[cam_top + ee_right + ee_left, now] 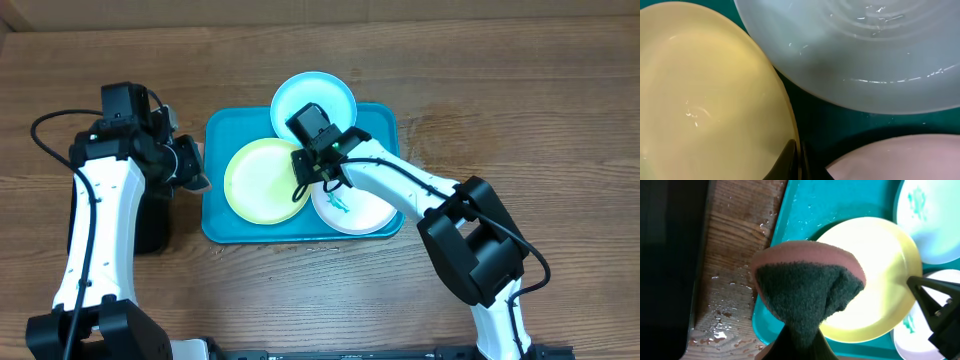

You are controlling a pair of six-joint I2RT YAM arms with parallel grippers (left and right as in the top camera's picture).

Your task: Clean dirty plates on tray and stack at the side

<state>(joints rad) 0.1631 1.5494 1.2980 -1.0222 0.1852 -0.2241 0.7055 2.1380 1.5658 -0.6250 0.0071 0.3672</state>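
Three plates lie on the teal tray (220, 228): a light blue plate (322, 92) at the back, a yellow-green plate (258, 182) at the left, and a white plate (368, 212) with green-blue smears at the right. My right gripper (303, 186) is shut on the yellow-green plate's right rim; in the right wrist view the rim (790, 125) runs between its fingers (788, 159). My left gripper (196, 178) hovers over the tray's left edge, shut on a sponge (807, 290) with a dark scouring face and a pink back. The sponge hangs just left of the yellow-green plate (880, 280).
A black container (150, 215) stands on the wooden table, left of the tray and beneath my left arm. Water drops (720, 330) wet the wood between it and the tray. The right arm reaches in across the white plate.
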